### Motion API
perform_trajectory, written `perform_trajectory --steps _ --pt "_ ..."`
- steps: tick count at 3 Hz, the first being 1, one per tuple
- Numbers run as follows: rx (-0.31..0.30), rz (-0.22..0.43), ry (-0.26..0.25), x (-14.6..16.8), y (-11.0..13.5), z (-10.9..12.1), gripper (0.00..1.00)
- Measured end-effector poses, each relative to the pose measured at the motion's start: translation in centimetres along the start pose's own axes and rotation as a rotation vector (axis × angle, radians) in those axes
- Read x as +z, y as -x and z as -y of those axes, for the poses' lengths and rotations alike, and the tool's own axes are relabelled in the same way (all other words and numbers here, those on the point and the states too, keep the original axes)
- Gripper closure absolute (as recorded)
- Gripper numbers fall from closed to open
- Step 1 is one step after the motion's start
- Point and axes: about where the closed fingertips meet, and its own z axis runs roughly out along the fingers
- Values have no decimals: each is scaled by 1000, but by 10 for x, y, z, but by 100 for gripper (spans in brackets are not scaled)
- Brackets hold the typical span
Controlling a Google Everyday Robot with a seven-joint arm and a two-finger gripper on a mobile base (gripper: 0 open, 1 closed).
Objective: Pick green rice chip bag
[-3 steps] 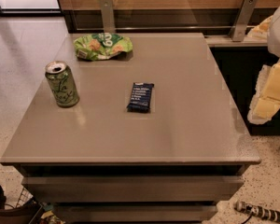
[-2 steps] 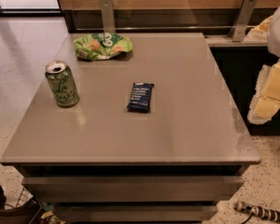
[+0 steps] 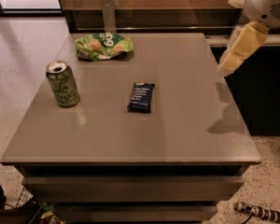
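The green rice chip bag (image 3: 103,46) is a wrinkly light-green foil bag with white lettering. It lies flat at the far left of the grey table (image 3: 186,120), close to the back edge. My gripper (image 3: 227,67) hangs in the air over the table's right edge, at the end of a cream and white arm (image 3: 266,3) that enters from the top right. It is well to the right of the bag, apart from it, and holds nothing that I can see.
An opened green drink can (image 3: 62,84) stands upright near the table's left edge. A flat dark blue bar wrapper (image 3: 141,97) lies near the middle. A metal post (image 3: 108,14) and a wood-and-glass wall stand just behind the bag.
The arm and gripper have moved up and to the left, from beside the table's right side to over its right edge. The bag, can and wrapper have not moved.
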Motion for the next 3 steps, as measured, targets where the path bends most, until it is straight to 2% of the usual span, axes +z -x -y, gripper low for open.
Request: perform_trajectory --steps 1,2,3 --pt "-2 150 -22 20 34 38 0" --pt "61 356 -1 61 92 59 0" --pt "103 458 0 87 132 70 0"
